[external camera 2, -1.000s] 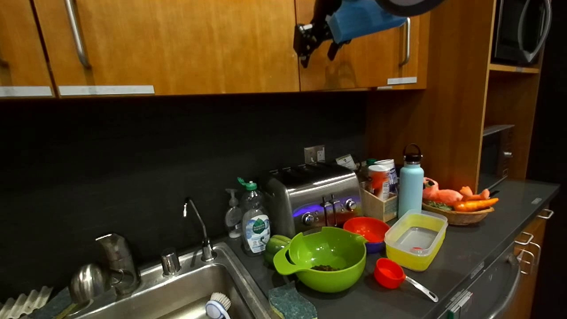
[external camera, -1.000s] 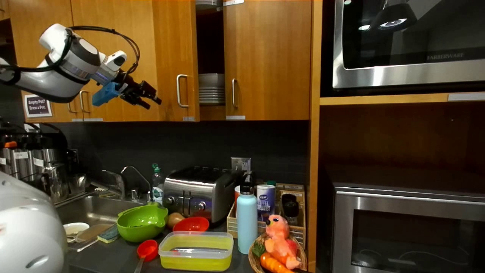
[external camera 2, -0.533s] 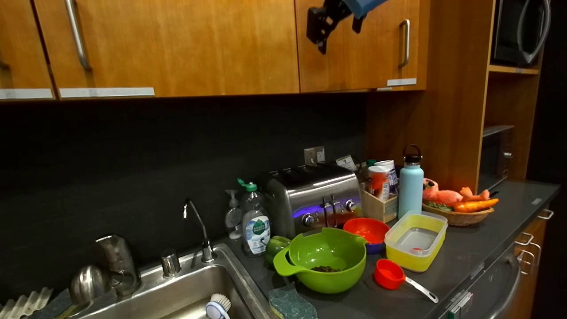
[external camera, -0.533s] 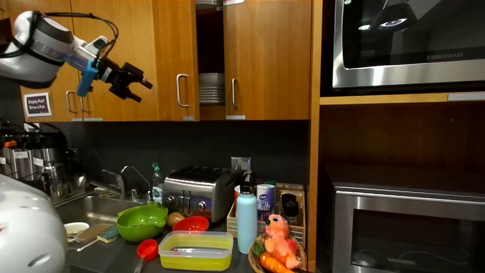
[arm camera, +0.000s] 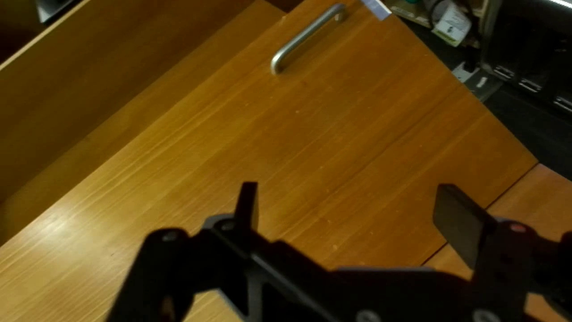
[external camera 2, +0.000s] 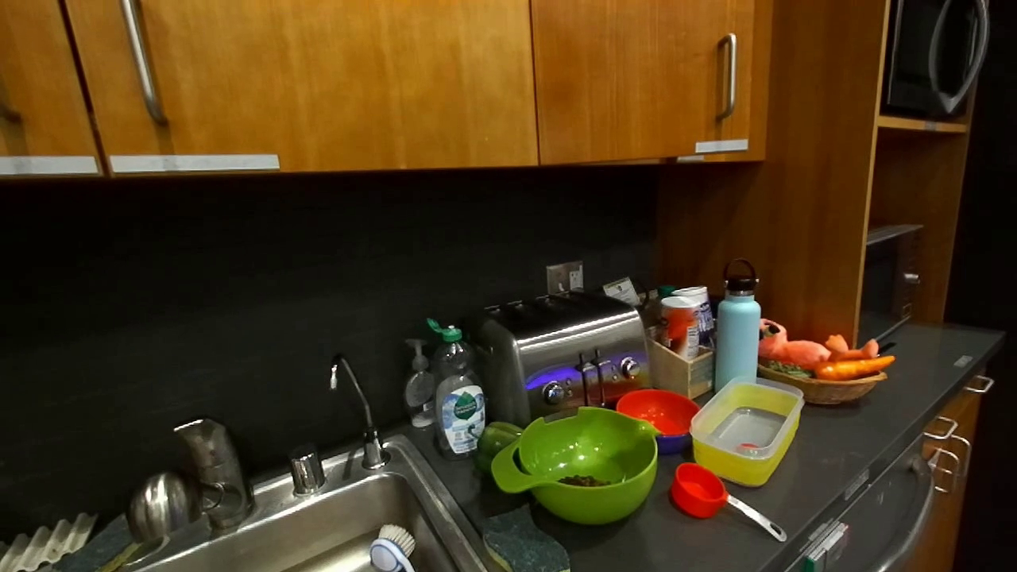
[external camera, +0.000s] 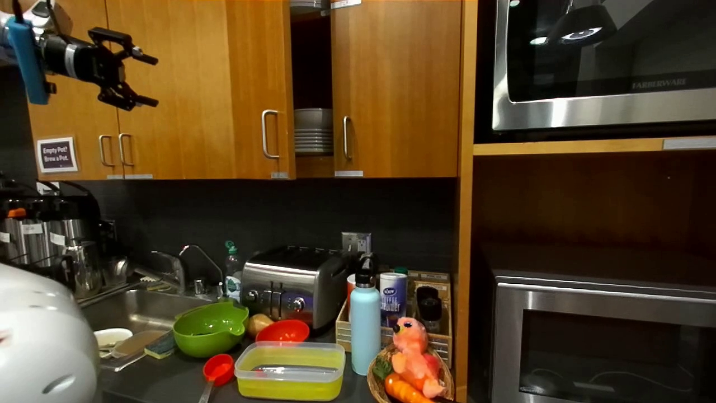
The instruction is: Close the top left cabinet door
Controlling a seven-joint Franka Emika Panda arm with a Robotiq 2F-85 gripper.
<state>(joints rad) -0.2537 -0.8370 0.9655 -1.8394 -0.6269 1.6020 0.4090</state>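
Above the toaster [external camera: 293, 285], the top left cabinet door [external camera: 260, 75] stands ajar, plates [external camera: 312, 140] showing in the gap beside it. The pincer [external camera: 148, 80] is spread, holds nothing and stands off the door; closing is unfinished, and a push shut seems left.

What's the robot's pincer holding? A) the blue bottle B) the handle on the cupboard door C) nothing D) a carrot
C: the pincer stands open with nothing inside it, and the handle on the cupboard door is apart from it.
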